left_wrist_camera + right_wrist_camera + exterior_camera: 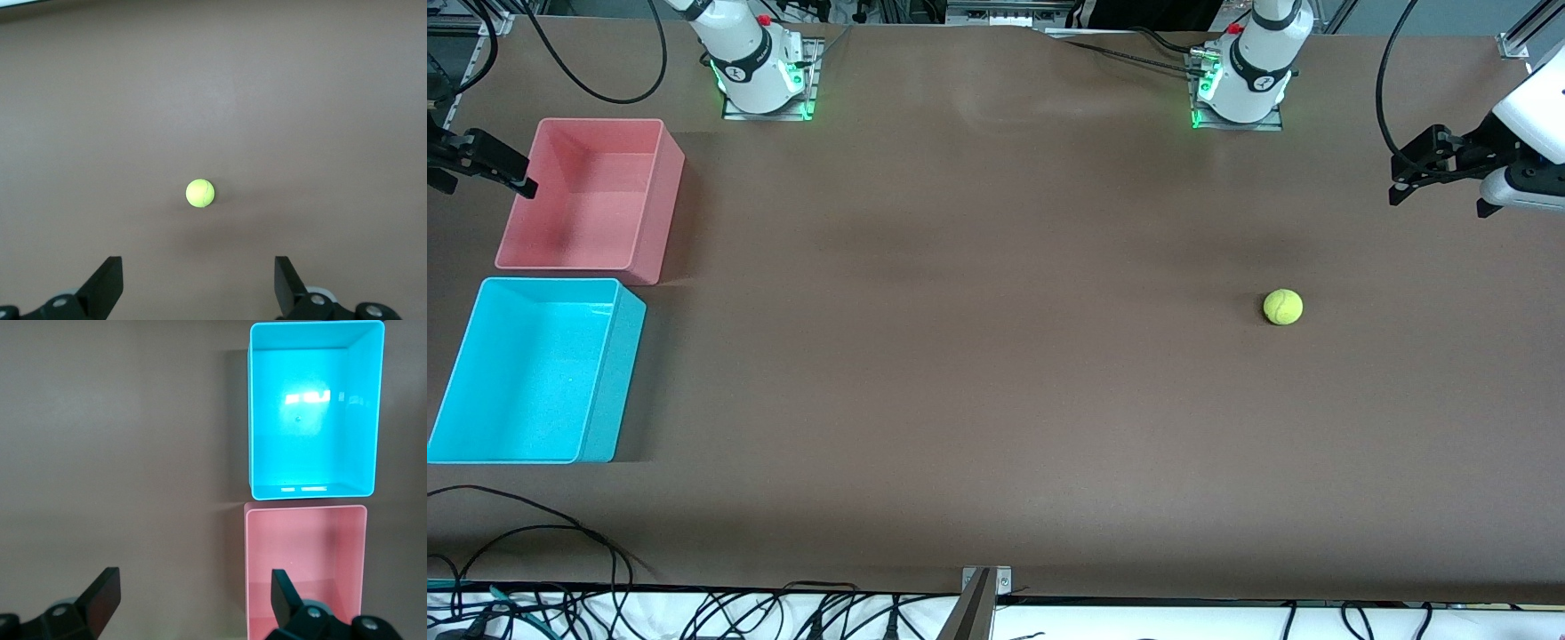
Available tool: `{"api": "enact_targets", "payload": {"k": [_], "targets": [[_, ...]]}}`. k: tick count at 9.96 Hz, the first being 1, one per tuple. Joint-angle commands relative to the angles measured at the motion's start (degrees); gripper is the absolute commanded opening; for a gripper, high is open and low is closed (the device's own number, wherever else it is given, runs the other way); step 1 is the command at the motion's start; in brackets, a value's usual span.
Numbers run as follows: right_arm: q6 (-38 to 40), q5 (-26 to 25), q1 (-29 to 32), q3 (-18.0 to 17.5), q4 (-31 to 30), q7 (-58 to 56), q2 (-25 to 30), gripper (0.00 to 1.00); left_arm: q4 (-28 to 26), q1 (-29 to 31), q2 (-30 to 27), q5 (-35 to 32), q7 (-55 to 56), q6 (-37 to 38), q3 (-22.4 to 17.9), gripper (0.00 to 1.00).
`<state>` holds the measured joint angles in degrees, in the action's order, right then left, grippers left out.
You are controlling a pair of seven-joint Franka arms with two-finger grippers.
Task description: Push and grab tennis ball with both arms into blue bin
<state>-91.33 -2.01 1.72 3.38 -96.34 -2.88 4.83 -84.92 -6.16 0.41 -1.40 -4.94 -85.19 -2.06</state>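
Observation:
The tennis ball [1283, 307] lies alone on the brown table toward the left arm's end, and in the left wrist view the ball [199, 193] is well ahead of the fingers. My left gripper [1438, 203] hangs open and empty over the table at that end; the same gripper [199, 280] holds nothing. The blue bin [534, 369] stands empty at the right arm's end, also seen as the blue bin [313, 420] from the right wrist. My right gripper [485, 188] hovers open by the pink bin's edge, and its gap [193, 593] is empty.
A pink bin [591, 196], also empty, stands touching the blue bin, farther from the front camera; the right wrist shows this pink bin [303, 567] too. Black cables [534, 533] trail along the table's near edge. A metal bracket [978, 596] sits mid-edge.

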Motion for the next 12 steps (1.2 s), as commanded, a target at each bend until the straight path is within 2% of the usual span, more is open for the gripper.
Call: {"api": "enact_targets", "payload": {"k": [1,12], "targets": [[1.3,0.5,0.3,0.1,1.3,-0.5,-0.2,1.00,2.2,-0.3,1.0,0.1,0.2,1.2,0.0,1.00],[1.3,0.5,0.3,0.0,1.3,-0.5,-0.2,1.00,2.2,0.2,2.3,-0.9,-0.2,1.2,-0.3,1.00]]}}
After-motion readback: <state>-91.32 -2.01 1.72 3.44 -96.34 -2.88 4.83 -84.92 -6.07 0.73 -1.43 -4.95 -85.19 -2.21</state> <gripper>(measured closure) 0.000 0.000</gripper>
